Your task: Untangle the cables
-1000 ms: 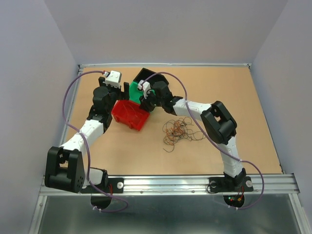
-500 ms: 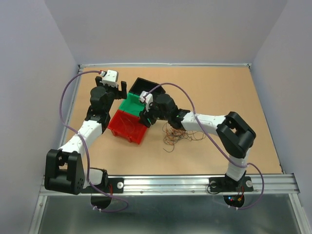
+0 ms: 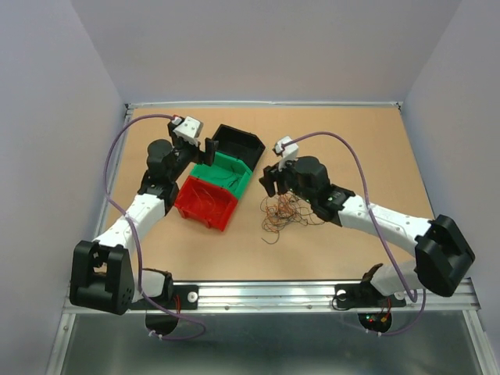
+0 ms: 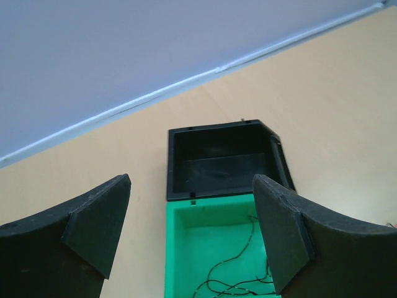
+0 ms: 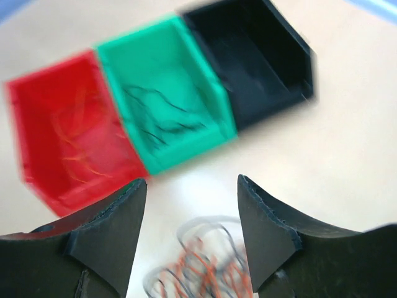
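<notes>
Red-orange and black cables (image 3: 291,209) lie tangled beneath right claw (image 5: 191,183), parted, empty; left claw (image 4: 191,181) wide, empty.

near bin (image 3: 205,205), middle bin (image 3: 226,173), far bin (image 3: 238,142): one row | cables (image 3: 291,209): on table (image 3: 375,156), right of bins

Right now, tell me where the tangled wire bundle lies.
In the top view the wire bundle lies on the table near its centre, right of the red bin and just nearside of the right gripper.

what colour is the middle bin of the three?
Green: the middle bin shows best in the top external view.
</notes>
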Controlling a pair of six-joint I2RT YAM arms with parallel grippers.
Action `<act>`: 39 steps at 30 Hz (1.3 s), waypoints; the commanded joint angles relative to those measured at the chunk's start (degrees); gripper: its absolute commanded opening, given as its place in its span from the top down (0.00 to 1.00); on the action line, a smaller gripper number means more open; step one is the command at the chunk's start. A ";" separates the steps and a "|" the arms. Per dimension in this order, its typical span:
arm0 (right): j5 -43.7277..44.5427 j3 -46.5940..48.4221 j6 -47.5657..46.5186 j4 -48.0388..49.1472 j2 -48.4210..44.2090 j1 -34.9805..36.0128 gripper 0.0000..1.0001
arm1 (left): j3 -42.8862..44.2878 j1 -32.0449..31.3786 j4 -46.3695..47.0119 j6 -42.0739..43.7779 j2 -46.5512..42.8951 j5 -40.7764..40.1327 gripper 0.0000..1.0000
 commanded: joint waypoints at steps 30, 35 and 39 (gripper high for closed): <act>-6.40 -8.01 8.55 -12.29 -0.15 -16.47 0.97 | -3.43 -11.34 0.98 12.14 -2.22 11.34 0.09; -14.93 -10.03 7.32 -9.23 -5.07 -15.86 0.99 | -3.87 -12.22 -0.42 13.90 -2.58 19.07 0.09; -22.05 -12.49 6.79 -4.66 -9.90 -14.80 0.99 | -4.75 -14.42 -0.95 15.66 -2.84 24.34 0.09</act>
